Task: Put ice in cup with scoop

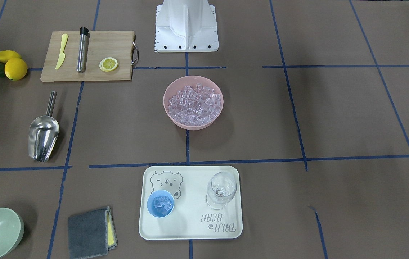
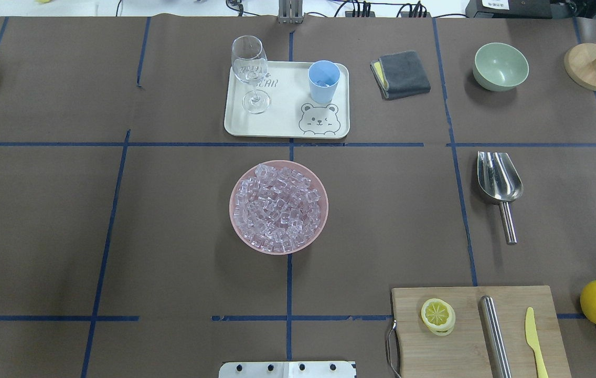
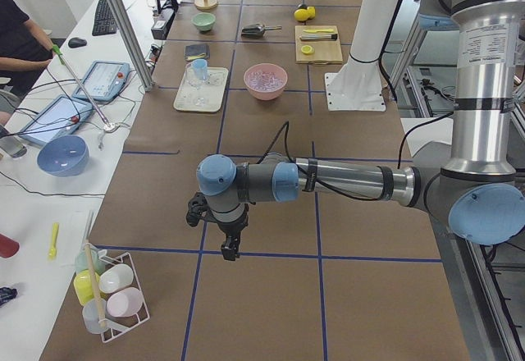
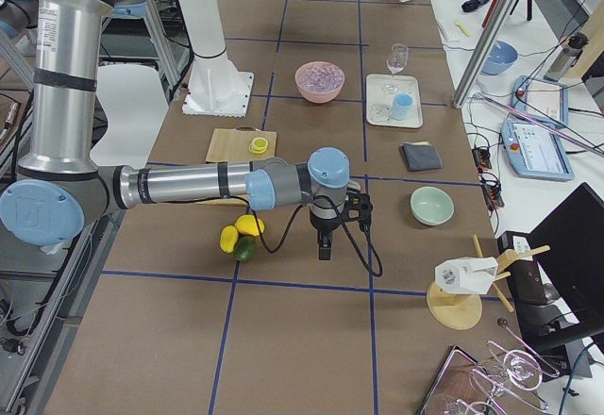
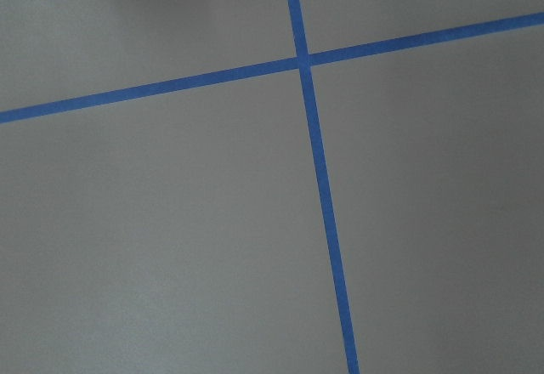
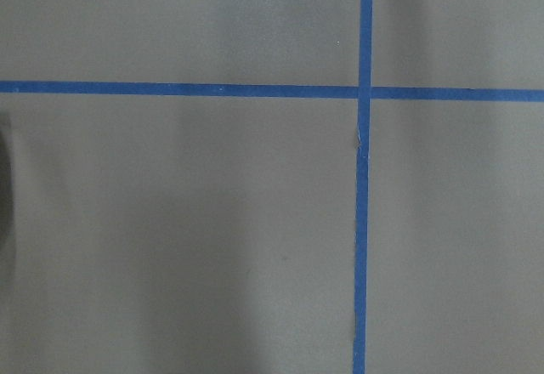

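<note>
On cream tray, light-blue cup, few clear ice cubes inside

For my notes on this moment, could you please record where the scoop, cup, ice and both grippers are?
scoop: lying unheld on the table, handle toward the robot
cup: upright on the tray beside the glass, a few cubes inside
ice: mostly in the pink bowl
left gripper: over bare table; open or shut unclear
right gripper: over bare table; open or shut unclear
</note>
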Available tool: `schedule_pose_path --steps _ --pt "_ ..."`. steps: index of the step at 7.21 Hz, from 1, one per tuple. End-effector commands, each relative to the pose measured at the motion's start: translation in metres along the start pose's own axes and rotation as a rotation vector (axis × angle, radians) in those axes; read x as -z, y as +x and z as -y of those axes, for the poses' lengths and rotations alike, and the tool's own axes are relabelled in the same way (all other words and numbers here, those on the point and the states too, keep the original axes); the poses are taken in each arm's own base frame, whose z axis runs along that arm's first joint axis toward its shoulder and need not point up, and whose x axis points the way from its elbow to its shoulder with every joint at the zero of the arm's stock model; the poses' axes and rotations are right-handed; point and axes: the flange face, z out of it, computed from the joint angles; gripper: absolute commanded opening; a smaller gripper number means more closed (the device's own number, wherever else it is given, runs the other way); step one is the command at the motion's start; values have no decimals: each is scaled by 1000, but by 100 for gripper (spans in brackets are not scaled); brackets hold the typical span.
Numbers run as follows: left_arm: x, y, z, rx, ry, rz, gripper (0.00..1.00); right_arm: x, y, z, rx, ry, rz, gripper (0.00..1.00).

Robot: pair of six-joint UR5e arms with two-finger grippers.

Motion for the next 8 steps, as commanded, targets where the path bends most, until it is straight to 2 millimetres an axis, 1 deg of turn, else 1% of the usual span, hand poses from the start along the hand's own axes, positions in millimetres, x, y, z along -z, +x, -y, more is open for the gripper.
schedule_pose_path --steps 1,3,8 --pt "-2 -1 -2 18 -14 -10 100 0 1 -1 -2 -2 1 100" --pt "-1 -2 -4 72 -14 -10 100 -5 6 -2 -15 -13 -3 100" --pt "5 2 0 57 1 -4 100 -8 8 -2 -19 -17 -6 100"
